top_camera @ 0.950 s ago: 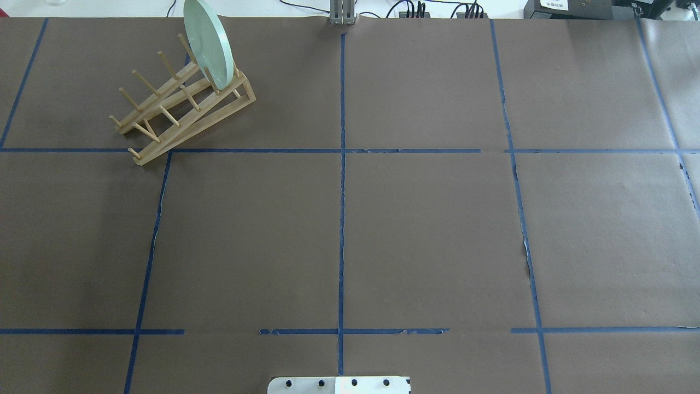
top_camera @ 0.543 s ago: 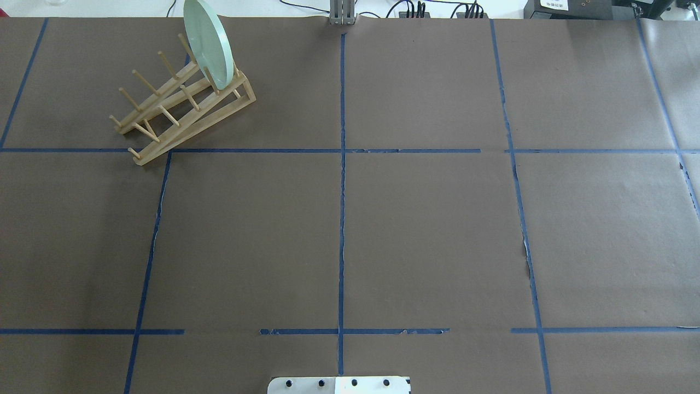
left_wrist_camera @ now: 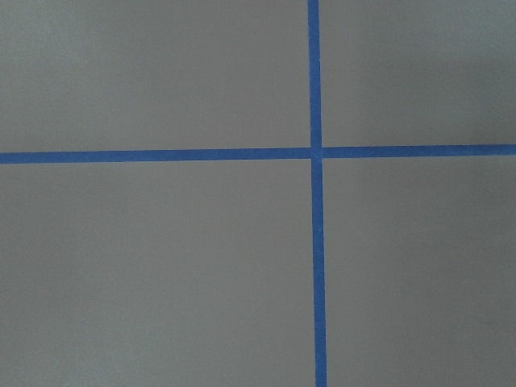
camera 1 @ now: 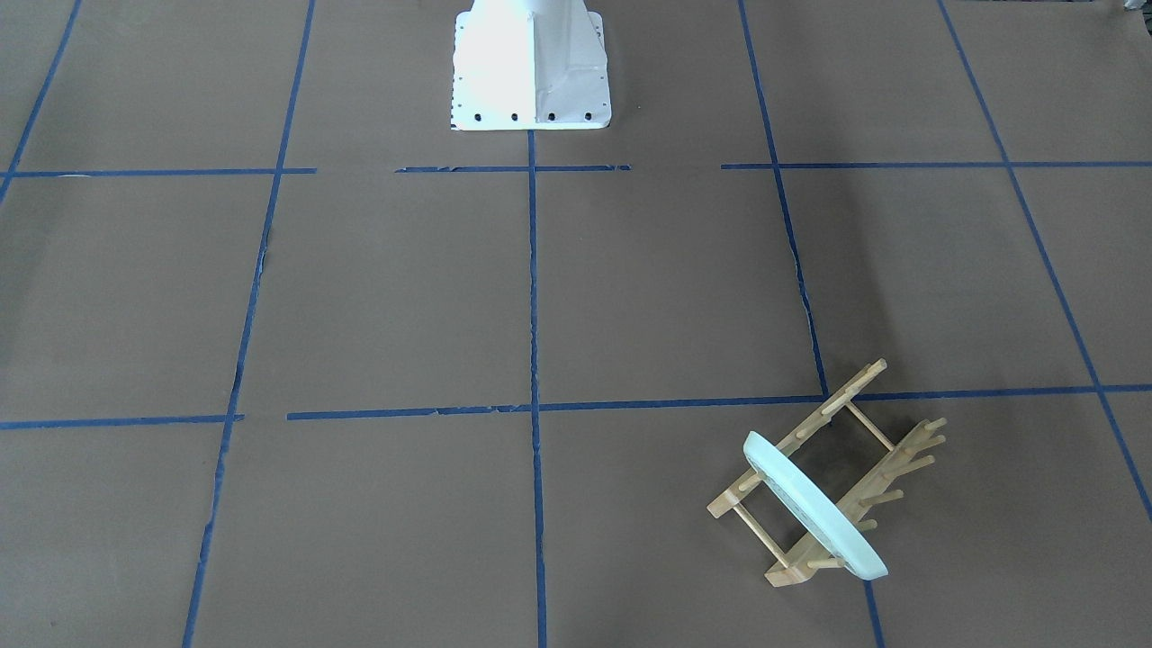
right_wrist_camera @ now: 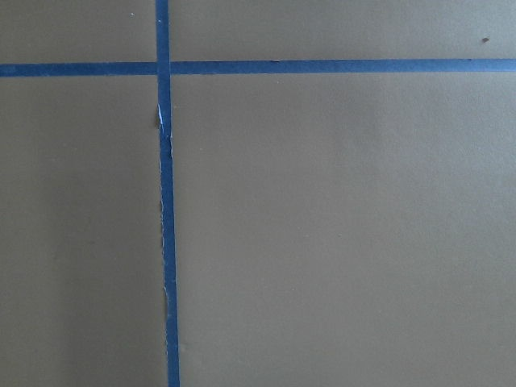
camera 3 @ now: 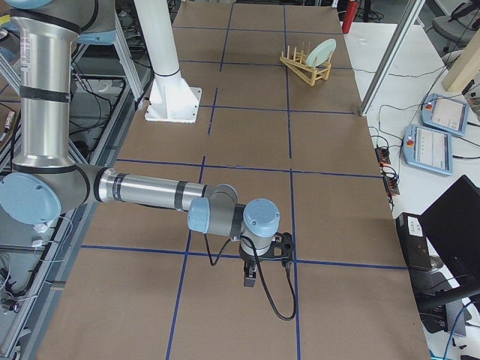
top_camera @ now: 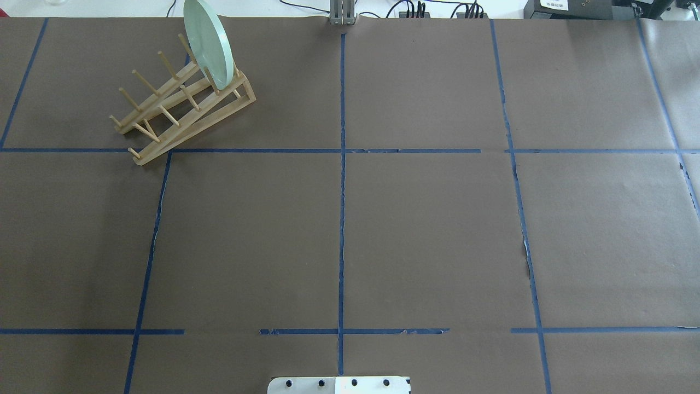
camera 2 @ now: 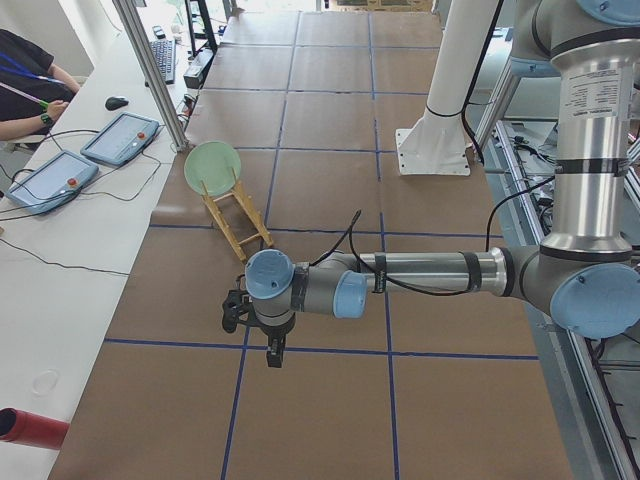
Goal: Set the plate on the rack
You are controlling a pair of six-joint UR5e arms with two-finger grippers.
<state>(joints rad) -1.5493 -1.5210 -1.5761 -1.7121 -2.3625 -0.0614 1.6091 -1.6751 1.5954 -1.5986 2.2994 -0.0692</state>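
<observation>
Left gripper (camera 2: pixel 273 356), seen only in the left side view, hangs fingers-down over the near part of the table, well apart from the task's things; whether its fingers are spread or closed cannot be told from here, though nothing shows between them. Right gripper (camera 3: pixel 250 280), seen only in the right side view, hangs likewise at the opposite end, its state equally undecidable. Each wrist camera shows only brown paper (left_wrist_camera: pixel 161 266) crossed by blue tape lines (left_wrist_camera: pixel 314 153), so neither gripper has an object below it. Outward, at the far left of the table in the overhead view, the plate (top_camera: pixel 208 44) stands on edge in the rack (top_camera: pixel 180 117), seated at the rack's far end between the last pegs (top_camera: pixel 186 46) and leaning slightly; the front-facing view confirms the plate (camera 1: pixel 810 506) spanning both rails of the rack (camera 1: pixel 841 400). Across the overhead frames of the past second nothing changes: plate, rack and tape grid keep the same positions, and no arm enters that view. Judged from this, the placement is done, the plate stands unsupported and settled, and both arms are parked clear.
</observation>
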